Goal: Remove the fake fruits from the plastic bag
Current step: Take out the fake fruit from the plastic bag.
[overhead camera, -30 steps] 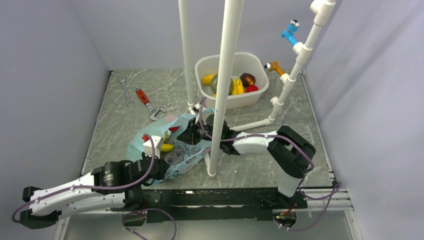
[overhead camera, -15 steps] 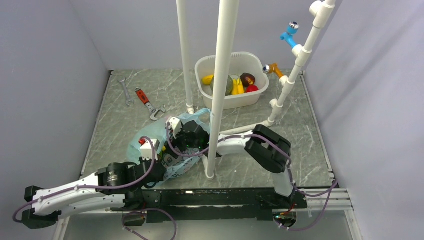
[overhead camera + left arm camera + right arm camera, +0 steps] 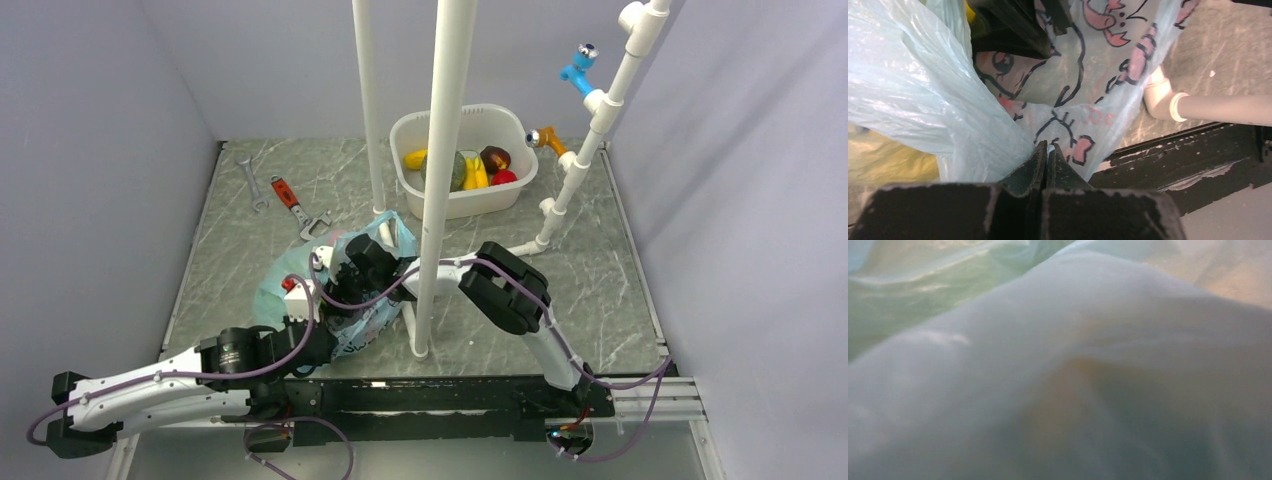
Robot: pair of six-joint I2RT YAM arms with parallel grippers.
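Observation:
The light blue plastic bag (image 3: 340, 300) lies crumpled at the table's front left; its film with dark drawings fills the left wrist view (image 3: 1083, 75). My left gripper (image 3: 312, 332) is shut, pinching the bag's film between its fingertips (image 3: 1048, 148). A yellow fake fruit (image 3: 893, 162) shows through the film. My right gripper (image 3: 352, 265) is pushed into the bag from the right; its fingers show at the top of the left wrist view, and the right wrist view shows only blurred film (image 3: 1058, 360). More fake fruits, yellow, green (image 3: 457, 170) and red, lie in the white tub (image 3: 520, 135).
A red-handled wrench (image 3: 290, 198) and a silver wrench (image 3: 250, 181) lie at the back left. A thick white pipe (image 3: 437, 200) stands just right of the bag, its foot in the left wrist view (image 3: 1168, 100). A thinner pipe (image 3: 368, 110) and a pipe frame (image 3: 590, 140) stand behind.
My right arm has lowered its gripper into the bag. The bag has bunched up and shifted left. My left gripper has kept its hold.

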